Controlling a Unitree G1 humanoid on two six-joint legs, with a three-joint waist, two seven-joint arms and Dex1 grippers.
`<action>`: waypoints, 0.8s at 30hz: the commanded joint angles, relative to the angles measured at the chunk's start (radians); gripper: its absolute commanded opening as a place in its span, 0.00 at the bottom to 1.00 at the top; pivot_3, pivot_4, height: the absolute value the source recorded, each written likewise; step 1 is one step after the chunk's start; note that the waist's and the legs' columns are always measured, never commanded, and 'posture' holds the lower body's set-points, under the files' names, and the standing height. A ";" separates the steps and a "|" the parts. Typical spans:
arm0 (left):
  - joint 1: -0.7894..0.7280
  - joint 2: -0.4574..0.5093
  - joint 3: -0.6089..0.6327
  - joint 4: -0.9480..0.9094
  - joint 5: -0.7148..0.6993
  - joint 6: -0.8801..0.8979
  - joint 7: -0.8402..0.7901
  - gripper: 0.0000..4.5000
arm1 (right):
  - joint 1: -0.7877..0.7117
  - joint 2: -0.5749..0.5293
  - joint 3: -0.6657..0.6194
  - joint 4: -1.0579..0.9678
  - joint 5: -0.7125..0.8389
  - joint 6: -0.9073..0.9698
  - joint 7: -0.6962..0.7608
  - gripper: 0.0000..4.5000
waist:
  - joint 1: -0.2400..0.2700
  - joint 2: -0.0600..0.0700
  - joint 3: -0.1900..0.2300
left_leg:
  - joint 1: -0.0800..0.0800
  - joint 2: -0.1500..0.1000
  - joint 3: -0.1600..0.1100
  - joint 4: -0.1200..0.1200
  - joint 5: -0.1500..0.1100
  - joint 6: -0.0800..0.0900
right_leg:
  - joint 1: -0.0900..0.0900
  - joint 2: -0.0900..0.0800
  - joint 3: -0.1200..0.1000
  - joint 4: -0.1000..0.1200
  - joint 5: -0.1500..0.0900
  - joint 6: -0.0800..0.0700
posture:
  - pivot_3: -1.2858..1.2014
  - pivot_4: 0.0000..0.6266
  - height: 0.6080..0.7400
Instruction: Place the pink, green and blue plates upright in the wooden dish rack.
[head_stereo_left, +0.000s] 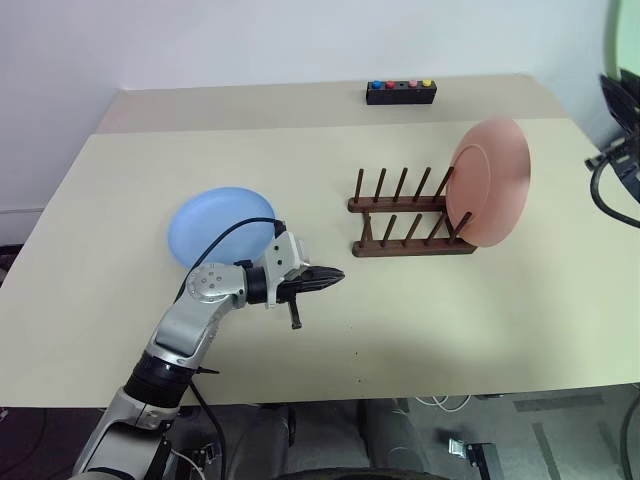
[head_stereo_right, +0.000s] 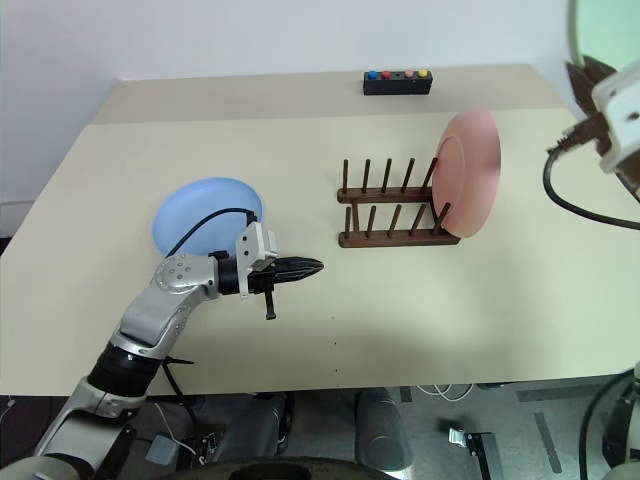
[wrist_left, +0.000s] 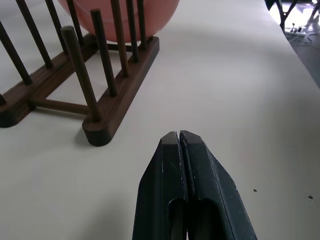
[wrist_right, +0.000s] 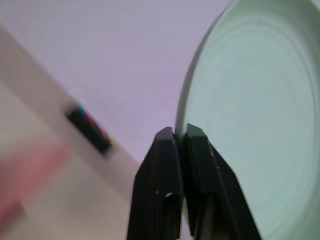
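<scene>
The pink plate (head_stereo_left: 495, 185) stands upright in the right end slot of the wooden dish rack (head_stereo_left: 410, 245), at the table's middle right. To the left, the blue plate (head_stereo_left: 215, 225) lies flat on the table. Just in front of it, my left gripper (head_stereo_left: 335, 275) hovers shut and empty, pointing toward the rack (wrist_left: 120, 100). My right gripper (wrist_right: 180, 134) is shut on the rim of the green plate (wrist_right: 250, 110). The green plate (head_stereo_right: 605, 30) is held high at the far right, above and beyond the rack.
A small black box with coloured buttons (head_stereo_left: 400, 93) sits at the table's back edge. A black cable (head_stereo_left: 610, 200) loops from my right arm beside the pink plate. The cream table (head_stereo_left: 450, 320) has open surface in front of the rack.
</scene>
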 joint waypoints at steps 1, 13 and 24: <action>-0.011 0.008 0.025 -0.010 -0.007 -0.022 0.003 0.00 | -0.070 0.025 0.000 -0.163 0.224 0.137 0.062 0.01 | 0.000 -0.001 0.000 | 0.000 0.000 0.000 0.000 0.000 0.000 | 0.000 0.000 0.000 0.000 0.000 0.000 | 0.52 0.24 1.00; 0.005 0.014 0.029 -0.032 -0.006 -0.014 0.013 0.00 | -0.036 0.203 0.041 -0.299 0.706 0.475 0.082 0.01 | 0.010 -0.001 0.000 | -0.001 0.000 0.000 0.001 0.000 0.001 | 0.000 0.000 0.000 0.000 0.000 0.000 | 0.52 0.24 1.00; 0.018 0.024 0.030 -0.049 -0.007 -0.008 0.027 0.00 | 0.043 0.303 -0.002 -0.171 0.857 0.606 0.036 0.01 | 0.025 -0.001 0.000 | -0.002 0.000 0.000 0.001 0.000 0.001 | -0.002 0.000 0.000 0.000 0.000 0.000 | 0.52 0.24 1.00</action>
